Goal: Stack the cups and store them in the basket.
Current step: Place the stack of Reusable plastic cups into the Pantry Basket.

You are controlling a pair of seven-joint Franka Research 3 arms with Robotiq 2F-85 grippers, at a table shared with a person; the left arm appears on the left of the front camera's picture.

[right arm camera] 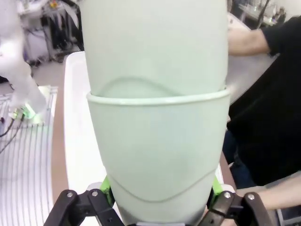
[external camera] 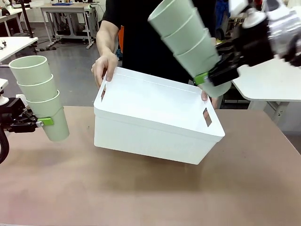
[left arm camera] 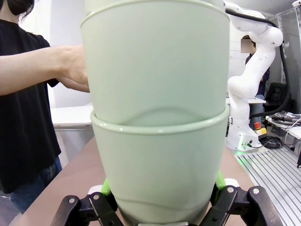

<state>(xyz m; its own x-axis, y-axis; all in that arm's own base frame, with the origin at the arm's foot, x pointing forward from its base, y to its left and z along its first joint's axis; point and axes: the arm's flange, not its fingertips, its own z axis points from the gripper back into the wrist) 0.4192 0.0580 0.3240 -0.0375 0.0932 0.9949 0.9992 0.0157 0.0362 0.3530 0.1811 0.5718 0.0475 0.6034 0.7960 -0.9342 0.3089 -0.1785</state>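
While the basket [external camera: 141, 129] is held by a person [external camera: 141, 33], cups [external camera: 40, 92] are squeezed by the left gripper [external camera: 47, 122] and right gripper [external camera: 207, 80].

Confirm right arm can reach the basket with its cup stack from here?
Probably yes. The right hand, shut on its cup stack, hangs near the far right corner of the basket, whose open top is tipped toward the robot, nothing visible inside. The person holds only its ends.
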